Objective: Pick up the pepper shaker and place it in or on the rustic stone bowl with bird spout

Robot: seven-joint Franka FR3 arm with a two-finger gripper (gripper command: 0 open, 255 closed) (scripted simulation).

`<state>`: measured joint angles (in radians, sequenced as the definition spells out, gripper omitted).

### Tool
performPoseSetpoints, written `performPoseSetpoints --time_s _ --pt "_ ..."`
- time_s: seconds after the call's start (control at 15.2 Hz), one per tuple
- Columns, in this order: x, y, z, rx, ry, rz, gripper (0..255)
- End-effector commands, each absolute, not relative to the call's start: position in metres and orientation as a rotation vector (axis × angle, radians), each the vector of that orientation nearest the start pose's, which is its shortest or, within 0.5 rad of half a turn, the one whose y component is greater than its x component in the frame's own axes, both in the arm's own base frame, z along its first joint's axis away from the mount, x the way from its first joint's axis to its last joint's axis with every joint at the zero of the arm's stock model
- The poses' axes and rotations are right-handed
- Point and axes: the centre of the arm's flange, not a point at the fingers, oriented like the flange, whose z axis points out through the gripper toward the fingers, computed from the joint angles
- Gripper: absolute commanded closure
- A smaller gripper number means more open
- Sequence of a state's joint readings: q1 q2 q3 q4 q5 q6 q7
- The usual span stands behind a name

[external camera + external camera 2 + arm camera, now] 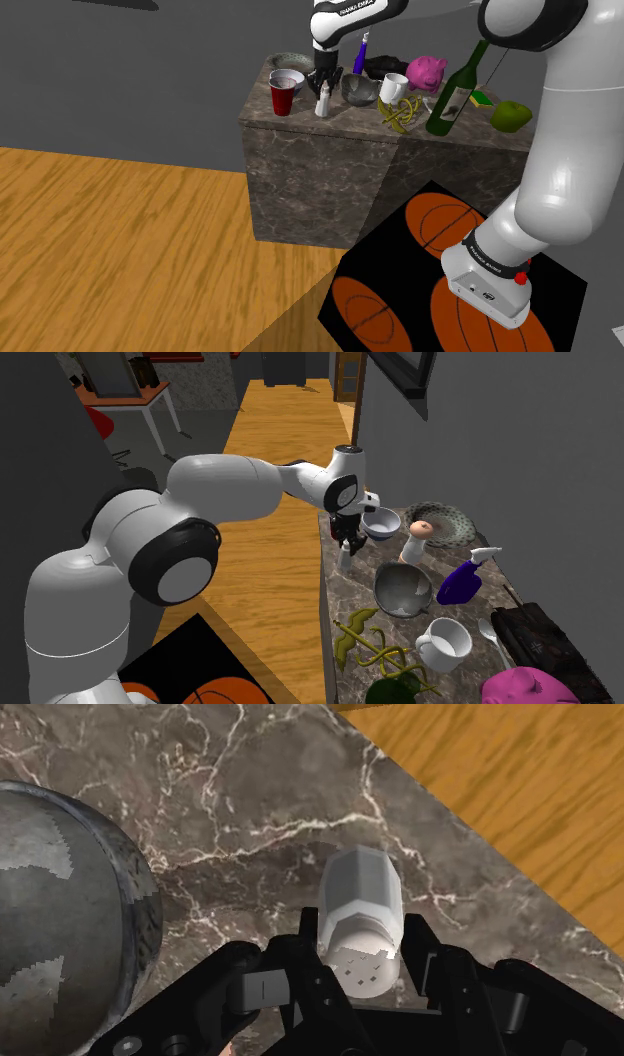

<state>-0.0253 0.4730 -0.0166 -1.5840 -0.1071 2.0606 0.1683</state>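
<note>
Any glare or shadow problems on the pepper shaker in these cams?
Wrist view: pepper shaker unevenly lit, with a jagged shadow edge across its cap, no glare, cap holes readable. Shoulder view: it stands pale against the dim counter front; a dark shadow lies on the wood floor beside the stand. Second exterior view: the gripper covers its top.

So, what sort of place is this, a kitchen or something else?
Probably a home kitchen or dining corner, though I cannot be sure. A dark veined stone counter stands on a wooden plank floor, and it carries household tableware such as a green wine bottle and a white mug.
</note>
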Motion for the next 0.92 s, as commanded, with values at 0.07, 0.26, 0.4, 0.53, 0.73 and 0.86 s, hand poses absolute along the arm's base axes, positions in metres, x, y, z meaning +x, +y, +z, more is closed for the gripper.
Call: performPoseSetpoints --time_s 0.07,0.26,0.4,0.53,0.73,0.86 --pt "0.683 -0.032 0.381 -3.233 0.256 -0.016 255" --pt "0.683 -0.032 0.396 -3.233 0.256 -0.016 255" --pt "0.683 -0.032 0.407 -3.233 0.256 -0.016 255" --pt "0.683 -0.032 0.418 -3.233 0.256 -0.016 255" --pt "0.683 -0.032 0.433 -3.233 0.256 -0.016 255" --pt "0.683 -0.032 0.444 -3.233 0.256 -0.016 255"
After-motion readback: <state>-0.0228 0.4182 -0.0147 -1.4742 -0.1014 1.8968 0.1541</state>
